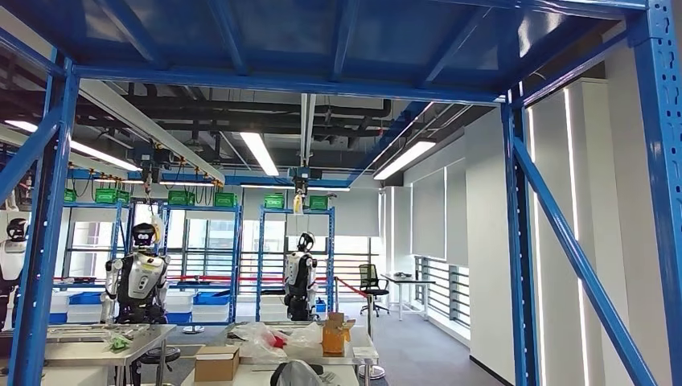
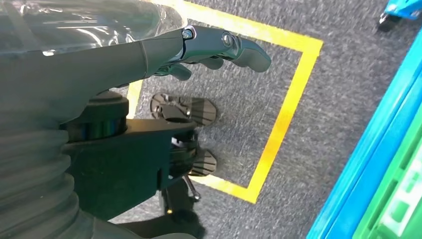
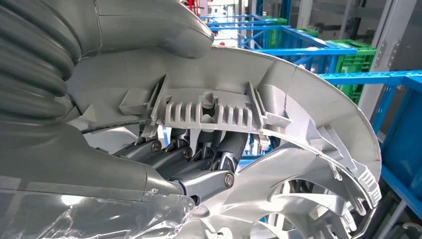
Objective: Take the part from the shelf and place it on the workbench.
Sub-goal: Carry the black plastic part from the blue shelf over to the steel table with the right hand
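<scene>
Both hands differ: our right hand [image 3: 164, 149] grips the grey plastic part [image 3: 298, 119], thumb over its rim and dark fingers [image 3: 209, 164] curled beneath, near blue shelves [image 3: 348, 79]. Our left hand [image 2: 209, 50] hangs empty, fingers loosely apart, above grey floor [image 2: 338, 89] with yellow tape [image 2: 283, 124].
</scene>
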